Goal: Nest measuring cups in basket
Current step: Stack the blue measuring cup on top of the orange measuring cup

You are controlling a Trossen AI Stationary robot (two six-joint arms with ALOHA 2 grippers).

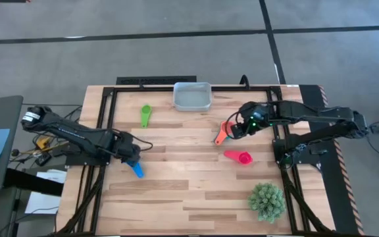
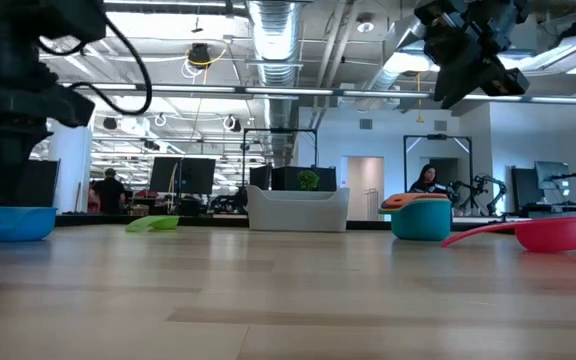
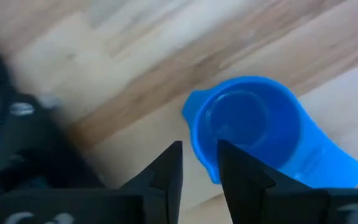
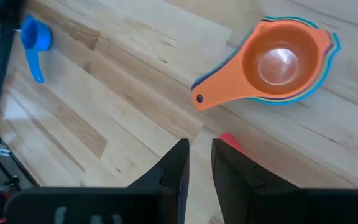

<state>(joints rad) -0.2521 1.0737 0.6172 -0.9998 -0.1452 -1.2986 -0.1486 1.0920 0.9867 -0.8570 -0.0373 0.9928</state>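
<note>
With the pale grey rectangular plastic basket (image 1: 191, 97) apparently empty, gathering is underway: the left gripper (image 3: 199, 163), slightly parted and empty, hovers beside the small blue plastic measuring cup (image 3: 253, 134), needing to straddle its rim.

My tabletop (image 1: 176, 191) is pale wood planks edged by a black frame. A spiky green plant (image 1: 267, 201) stands at its lower right in the overhead frame. Beyond it, the level view shows a person (image 2: 427, 180) seated among desks and monitors.
</note>
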